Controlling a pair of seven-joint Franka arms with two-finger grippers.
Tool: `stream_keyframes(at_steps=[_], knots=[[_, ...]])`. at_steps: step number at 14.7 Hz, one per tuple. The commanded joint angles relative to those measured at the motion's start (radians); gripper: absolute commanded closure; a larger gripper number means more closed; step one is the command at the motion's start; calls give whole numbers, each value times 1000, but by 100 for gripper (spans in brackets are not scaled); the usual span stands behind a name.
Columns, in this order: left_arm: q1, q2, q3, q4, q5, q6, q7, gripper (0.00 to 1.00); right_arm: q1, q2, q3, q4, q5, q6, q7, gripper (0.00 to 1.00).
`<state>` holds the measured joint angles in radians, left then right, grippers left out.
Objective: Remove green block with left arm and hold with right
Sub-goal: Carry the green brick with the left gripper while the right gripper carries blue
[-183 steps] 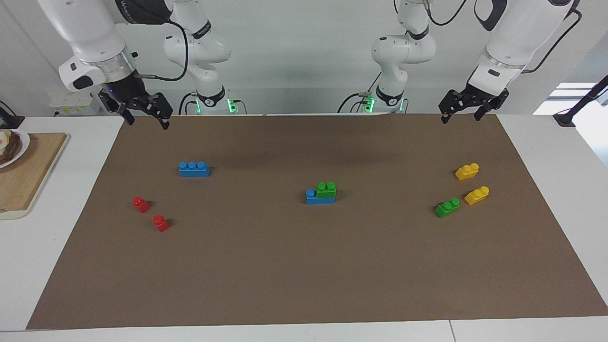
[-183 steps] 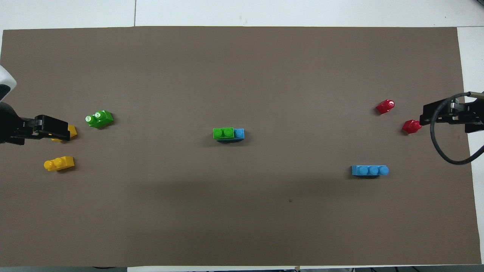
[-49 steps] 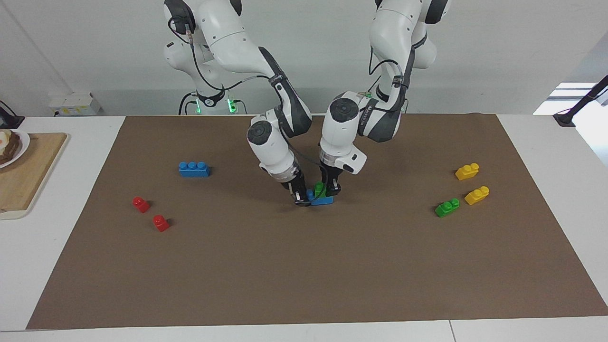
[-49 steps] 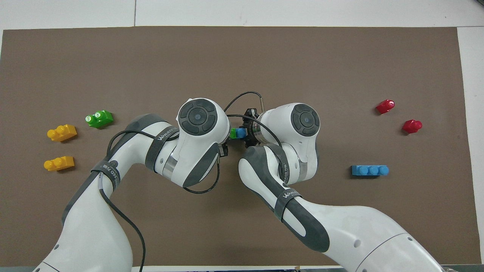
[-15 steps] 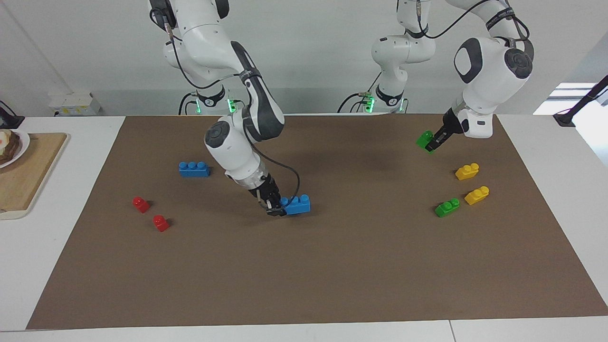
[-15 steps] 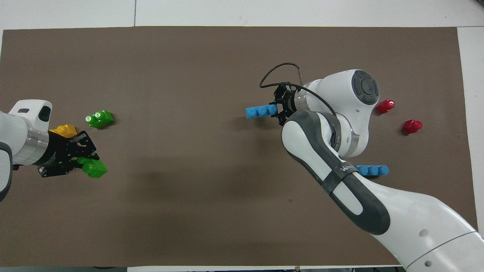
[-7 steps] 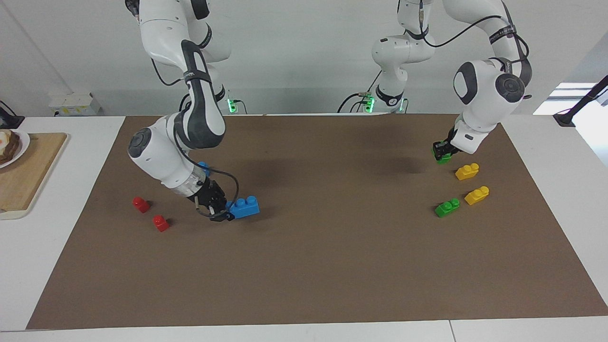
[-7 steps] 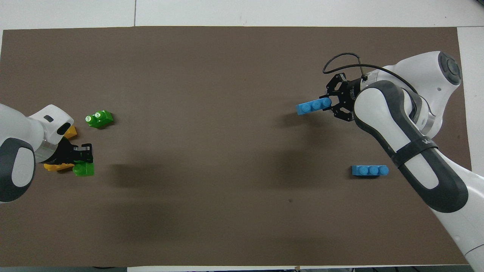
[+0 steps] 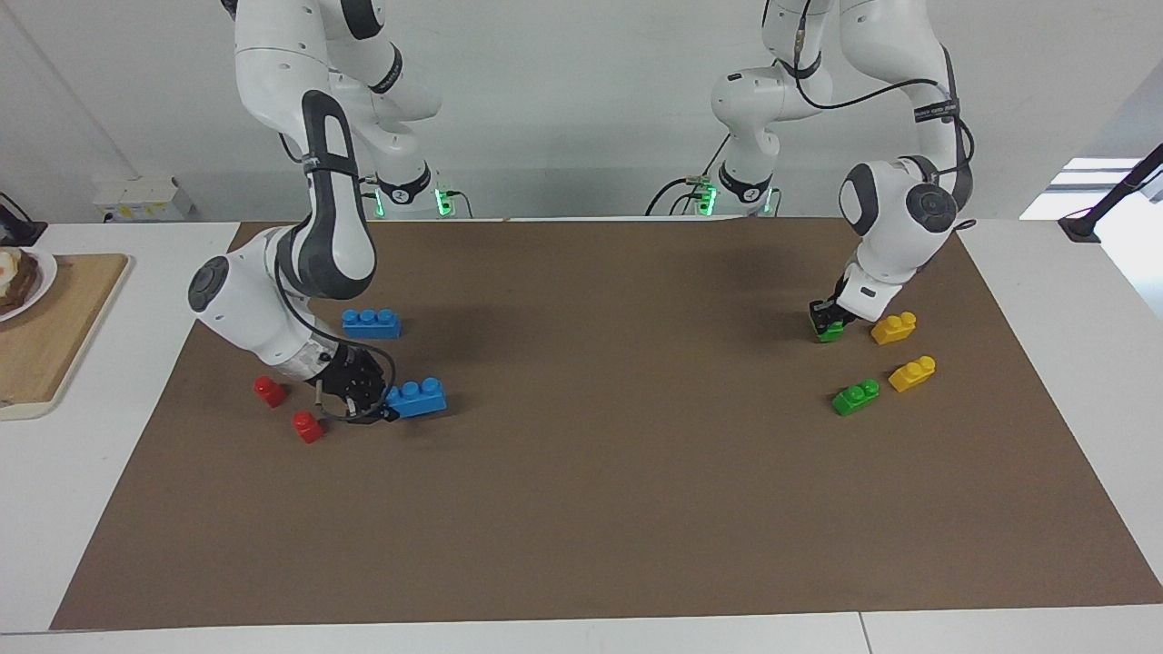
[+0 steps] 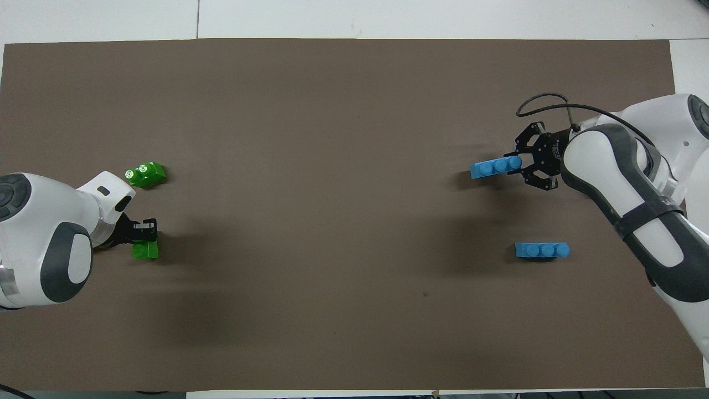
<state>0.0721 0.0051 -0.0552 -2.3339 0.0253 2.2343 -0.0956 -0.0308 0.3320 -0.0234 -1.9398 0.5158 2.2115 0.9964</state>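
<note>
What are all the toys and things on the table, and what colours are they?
green block: 1, green, in the left gripper, low beside a yellow brick
other green brick: 1, green, on the mat, left arm's end
yellow bricks: 2, yellow, left arm's end
blue bricks: 2, blue, one on the mat, one in the right gripper
red bricks: 2, red, right arm's end
mat: 1, brown
cutting board: 1, wooden, beside the mat
left gripper: shut on the green block
right gripper: shut on a blue brick
</note>
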Motion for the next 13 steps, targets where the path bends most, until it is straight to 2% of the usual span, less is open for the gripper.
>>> stream_keyframes(at_steps=[1,7,9,10,11,12,13], knots=[[2,-7,-5,-10,10,39,-47,84,-50,-47,13,-76,4,7,-41,100],[-15,10,-6,-33,8,93,-151,84,-87,-62,13,-119,6,23,-41,100],[-15,12,-6,-33,8,91,-159,80,-93,-64,13,-134,6,42,-41,100],[-15,10,-6,-33,8,91,-159,68,-92,-67,13,-140,6,56,-41,100],[-15,10,-6,-33,8,90,-159,39,-93,-67,11,-142,6,60,-36,100],[-15,12,-6,-31,8,90,-159,1,-93,-67,11,-142,6,60,-38,100],[-17,13,-6,-24,8,84,-159,0,-93,-67,11,-142,6,60,-38,100]])
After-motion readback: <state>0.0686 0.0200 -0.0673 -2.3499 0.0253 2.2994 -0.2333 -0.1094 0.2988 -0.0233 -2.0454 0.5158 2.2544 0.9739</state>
